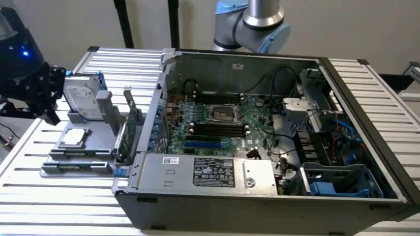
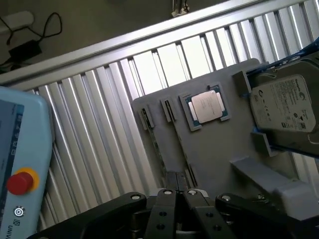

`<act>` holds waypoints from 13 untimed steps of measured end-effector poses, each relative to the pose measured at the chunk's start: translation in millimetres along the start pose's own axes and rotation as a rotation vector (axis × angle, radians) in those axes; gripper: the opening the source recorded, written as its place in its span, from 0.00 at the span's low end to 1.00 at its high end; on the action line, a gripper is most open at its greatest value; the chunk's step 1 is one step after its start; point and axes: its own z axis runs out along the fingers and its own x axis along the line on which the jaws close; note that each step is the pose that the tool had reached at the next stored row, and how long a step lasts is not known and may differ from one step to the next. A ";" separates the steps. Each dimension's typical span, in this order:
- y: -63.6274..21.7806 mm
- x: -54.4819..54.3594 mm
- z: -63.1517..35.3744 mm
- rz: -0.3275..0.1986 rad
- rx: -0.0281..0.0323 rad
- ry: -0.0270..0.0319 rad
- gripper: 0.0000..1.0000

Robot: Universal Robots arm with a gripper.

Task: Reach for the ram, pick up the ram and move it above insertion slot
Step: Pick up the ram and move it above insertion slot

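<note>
- Surface (image 1: 52,196) of silver slats lies under everything
- Computer case (image 1: 262,206) sits open on the surface, toward the exterior view's right; a green board lies flat inside it
- Robot arm (image 1: 262,19) rises behind the case
- Grey tray (image 1: 95,135) (image 2: 214,154) rests on the slats, just beside the case, on the exterior view's left
- Black gripper (image 1: 46,109) (image 2: 178,196) hangs over the tray's outer edge, apart from the ram; in the wrist view its jaws look pressed together, with nothing between them
- Hard drive (image 1: 82,96) (image 2: 286,102) leans at the far end of the tray
- Big green card (image 1: 128,140) stands in the tray, close to the case wall
- Ram (image 1: 129,105) stands on its long edge in the tray, just beside the big card and near the case wall
- Insertion slot (image 1: 220,129) is one of the long black ones side by side on the board inside the case; a short blue slot (image 1: 203,144) lies next to them
- Square chip (image 1: 74,137) (image 2: 207,107) lies flat in the tray
- Red button (image 2: 20,181) sits on a pale blue box at the edge of the wrist view
</note>
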 end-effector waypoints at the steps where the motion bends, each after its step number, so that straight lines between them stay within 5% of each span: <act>1: 0.0 0.0 0.3 -0.018 0.0009 0.0002 0.11; 13: -0.1 0.0 3.8 -0.235 0.0187 0.0022 0.11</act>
